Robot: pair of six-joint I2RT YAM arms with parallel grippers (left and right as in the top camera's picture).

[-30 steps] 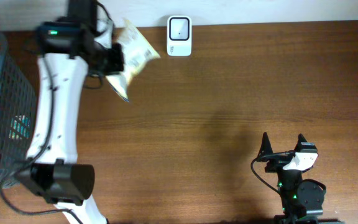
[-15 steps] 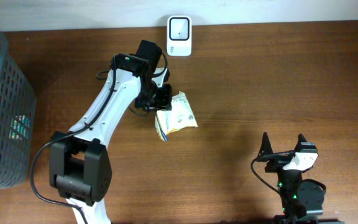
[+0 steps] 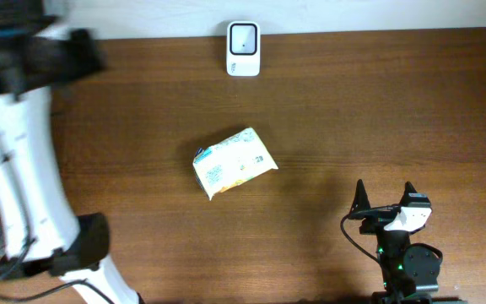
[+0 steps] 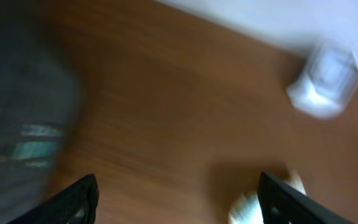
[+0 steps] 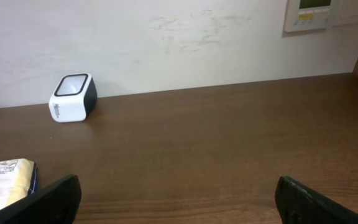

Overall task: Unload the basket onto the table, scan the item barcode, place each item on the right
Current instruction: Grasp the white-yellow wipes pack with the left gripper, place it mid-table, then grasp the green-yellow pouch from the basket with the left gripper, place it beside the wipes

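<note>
Far left, the basket (image 4: 17,118) is only a dark blur in the wrist view, and the left arm (image 3: 15,169) is sweeping that way at speed. The left tool (image 4: 178,193) has its fingers spread wide with bare wood between them, so it carries nothing. On to the middle: the packet (image 3: 233,162) lies flat on the surface (image 3: 353,101), alone and untouched, well short of the scanner (image 3: 243,49), which stands at the far edge by the wall. Over on the right, the right tool (image 3: 386,198) is parked at the near edge, fingers fully apart and empty. As for progress, the packet is down and let go, so by my reading its pass at the scanner is over. No picture shows a beep or a light, so I can't confirm the scan. Anything left in the basket would be what remains. Against half a second ago, the left tool was then holding the packet low, just below the scanner. Now the packet is released and the arm has swung clear to the left. The right arm hasn't stirred.
</note>
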